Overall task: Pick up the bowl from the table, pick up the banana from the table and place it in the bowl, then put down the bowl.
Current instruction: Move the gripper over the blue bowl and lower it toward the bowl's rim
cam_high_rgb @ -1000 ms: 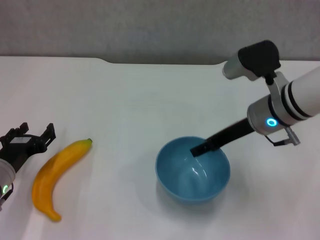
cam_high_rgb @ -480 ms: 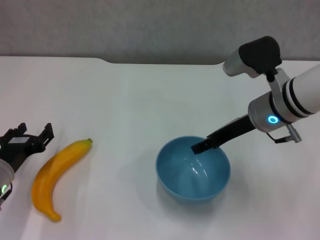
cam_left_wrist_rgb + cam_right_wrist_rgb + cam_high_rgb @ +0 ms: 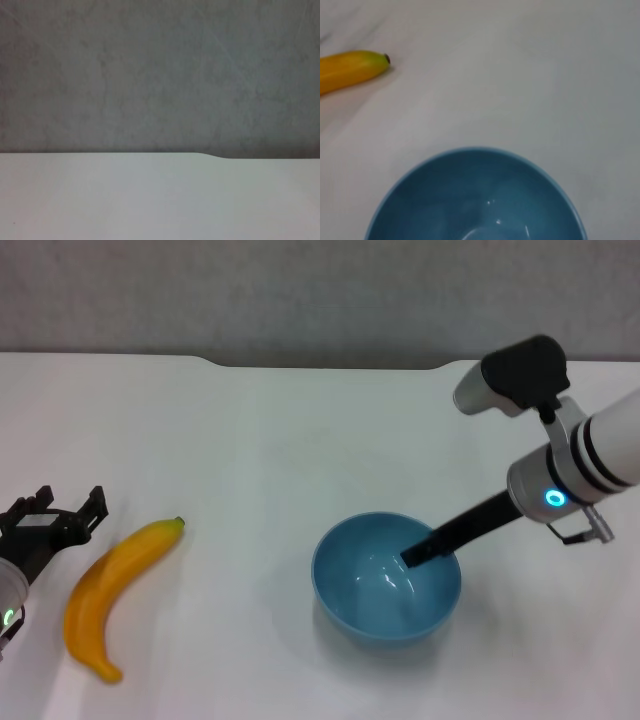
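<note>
The banana (image 3: 112, 590) lies flat on the table (image 3: 280, 440) close to the near edge, toward the left corner, its green stem tip pointing away toward the far right and its blunt end nearest the robot. Just left of it, apart from it, the left gripper (image 3: 62, 514) sits low at the left edge with its two dark fingers spread apart and nothing between them; only its wrist end shows, angled up and away from the near left corner.

The bowl (image 3: 386, 578) stands upright on the table, right of centre and near the near edge, well apart from the banana. The right gripper (image 3: 412, 556) reaches into it from the right: one dark finger slants down over the bowl's right rim, its tip inside against the inner wall. Whether its jaws are apart or clamped on the rim cannot be told. Behind it the white forearm with a lit blue ring rises toward the right edge, the dark elbow joint above it.

Farther off, the notch (image 3: 330, 365) cuts the far edge.
</note>
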Robot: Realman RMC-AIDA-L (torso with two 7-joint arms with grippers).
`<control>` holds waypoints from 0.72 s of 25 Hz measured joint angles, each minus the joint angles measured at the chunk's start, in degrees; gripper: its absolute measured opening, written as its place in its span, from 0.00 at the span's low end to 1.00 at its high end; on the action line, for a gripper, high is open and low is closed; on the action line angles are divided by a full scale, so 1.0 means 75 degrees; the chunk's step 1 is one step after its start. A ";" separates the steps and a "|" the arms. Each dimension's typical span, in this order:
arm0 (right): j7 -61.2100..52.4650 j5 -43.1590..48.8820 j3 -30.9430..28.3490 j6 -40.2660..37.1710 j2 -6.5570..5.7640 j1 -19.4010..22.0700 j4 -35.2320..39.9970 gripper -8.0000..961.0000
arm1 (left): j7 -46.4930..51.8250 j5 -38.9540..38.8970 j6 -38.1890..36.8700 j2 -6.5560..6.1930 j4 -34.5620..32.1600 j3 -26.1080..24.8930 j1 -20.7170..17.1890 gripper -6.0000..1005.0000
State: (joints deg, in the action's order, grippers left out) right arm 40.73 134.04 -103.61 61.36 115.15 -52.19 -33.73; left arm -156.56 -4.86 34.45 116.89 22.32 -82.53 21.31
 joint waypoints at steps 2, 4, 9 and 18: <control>0.0012 -0.0017 0.0003 -0.0051 0.0005 0.0000 0.0102 0.82 | 0.0001 0.0001 0.0001 0.0000 0.0000 0.0000 0.0011 0.67; 0.0039 -0.0067 0.0028 -0.0177 0.0029 0.0000 0.0286 0.81 | 0.0003 0.0003 0.0003 0.0000 0.0000 0.0003 0.0028 0.67; 0.0272 -0.0833 0.0523 -0.0516 0.0054 -0.0001 0.0720 0.81 | 0.0005 0.0004 0.0008 0.0000 0.0004 0.0011 0.0033 0.67; 0.0290 -0.1398 0.1150 -0.0815 0.0057 0.0043 0.0941 0.79 | 0.0005 0.0004 0.0013 0.0000 0.0013 0.0043 0.0055 0.66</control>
State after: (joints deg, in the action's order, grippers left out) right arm 42.90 123.56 -94.99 55.25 115.57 -51.87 -26.67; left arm -156.53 -4.83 34.55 116.89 22.42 -82.20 21.72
